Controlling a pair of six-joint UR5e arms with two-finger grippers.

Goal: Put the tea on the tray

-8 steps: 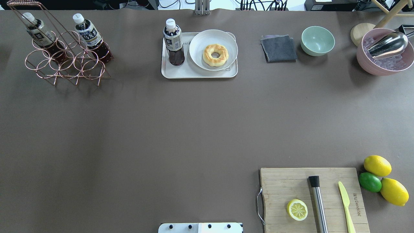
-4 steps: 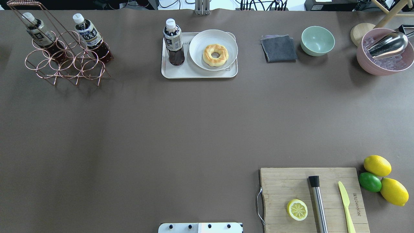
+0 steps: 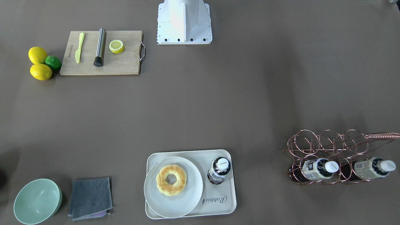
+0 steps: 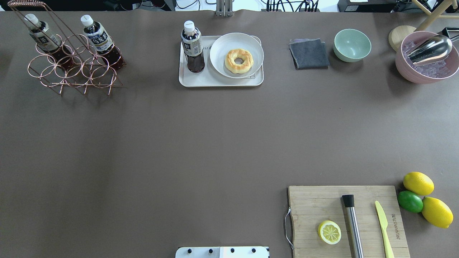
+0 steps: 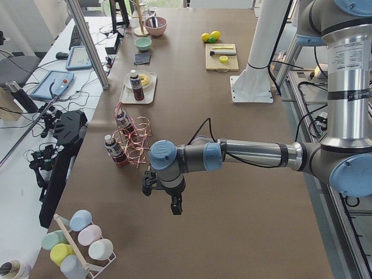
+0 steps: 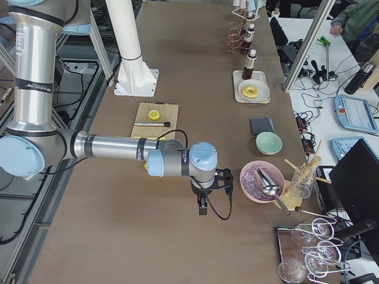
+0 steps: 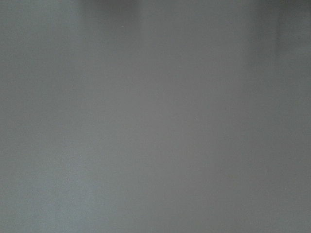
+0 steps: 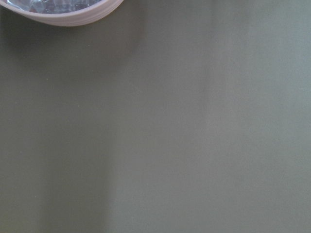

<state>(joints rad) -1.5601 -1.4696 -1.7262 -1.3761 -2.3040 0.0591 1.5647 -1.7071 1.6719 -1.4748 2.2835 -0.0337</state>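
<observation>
The left end effector (image 5: pixel 175 208) hangs over bare surface (image 5: pixel 232 232), fingers pointing down. How far it is open I cannot tell, but it holds nothing. The right end effector (image 6: pixel 202 207) hangs just beside a pink bowl (image 6: pixel 260 180), and its opening cannot be told either. The tea (image 4: pixel 193 46) stands upright on the tray (image 4: pixel 218 81), well beyond the left end effector, past a wire rack (image 5: pixel 133 142) that holds two more bottles (image 4: pixel 98 37). On the tray it is just beside a plate (image 4: pixel 222 64) with a donut (image 4: pixel 239 61). From the right end effector the tray lies far off, beyond a green bowl (image 6: pixel 269 142) and a cloth (image 6: pixel 261 125).
</observation>
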